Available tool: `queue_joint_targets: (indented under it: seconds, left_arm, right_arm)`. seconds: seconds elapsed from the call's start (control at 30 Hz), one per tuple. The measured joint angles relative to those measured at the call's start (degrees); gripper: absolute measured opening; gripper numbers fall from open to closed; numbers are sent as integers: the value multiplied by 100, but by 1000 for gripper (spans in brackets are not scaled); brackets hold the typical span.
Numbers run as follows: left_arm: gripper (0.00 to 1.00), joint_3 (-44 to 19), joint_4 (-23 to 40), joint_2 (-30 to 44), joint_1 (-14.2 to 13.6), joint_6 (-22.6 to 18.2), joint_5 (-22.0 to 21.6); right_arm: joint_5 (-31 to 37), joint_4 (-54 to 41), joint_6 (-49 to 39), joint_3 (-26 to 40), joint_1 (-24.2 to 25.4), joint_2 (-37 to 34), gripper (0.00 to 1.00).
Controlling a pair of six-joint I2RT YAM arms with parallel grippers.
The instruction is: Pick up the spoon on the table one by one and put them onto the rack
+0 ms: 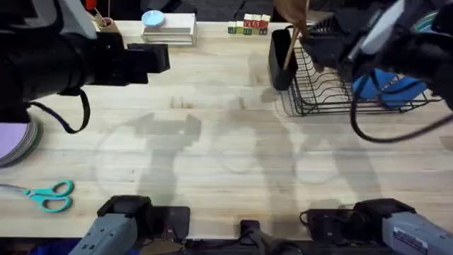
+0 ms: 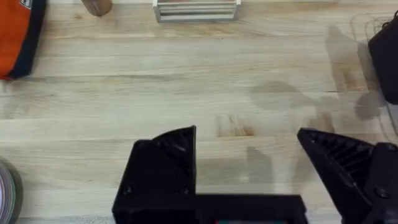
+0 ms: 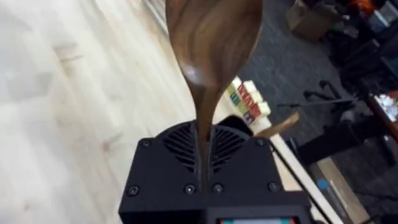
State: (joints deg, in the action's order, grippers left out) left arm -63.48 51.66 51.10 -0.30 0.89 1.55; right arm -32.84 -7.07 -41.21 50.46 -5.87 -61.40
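Note:
My right gripper (image 3: 202,162) is shut on the slim handle of a reddish-brown spoon (image 3: 211,37), whose round bowl points away from the fingers. From overhead that spoon's bowl (image 1: 291,13) shows above the tall black utensil holder (image 1: 281,60) at the left end of the black wire rack (image 1: 333,95), with the right gripper (image 1: 318,44) over the rack. A second, lighter handle (image 1: 291,48) leans in the holder. My left gripper (image 2: 249,168) is open above the bare table (image 2: 205,81). Overhead, that left gripper (image 1: 152,58) is at the far left.
Teal scissors (image 1: 49,195) lie at the table's left front, beside a purple disc stack (image 1: 14,138). A white tiered stand (image 1: 170,28), letter blocks (image 1: 248,27) and a cup of sticks (image 1: 106,23) line the far edge. A blue object (image 1: 386,88) sits in the rack.

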Motion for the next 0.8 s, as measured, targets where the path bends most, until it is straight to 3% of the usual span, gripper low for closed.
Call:
queue_joint_targets:
  seconds: [0.37, 0.8]
  left_arm:
    - [994, 0, 1, 1, 0, 0, 0]
    - [993, 0, 2, 1, 0, 0, 0]
  right_arm:
    - [-25, 1971, 958, 0, -50, -882, 33]
    - [-26, 2719, 2202, 2, -50, -1571, 33]
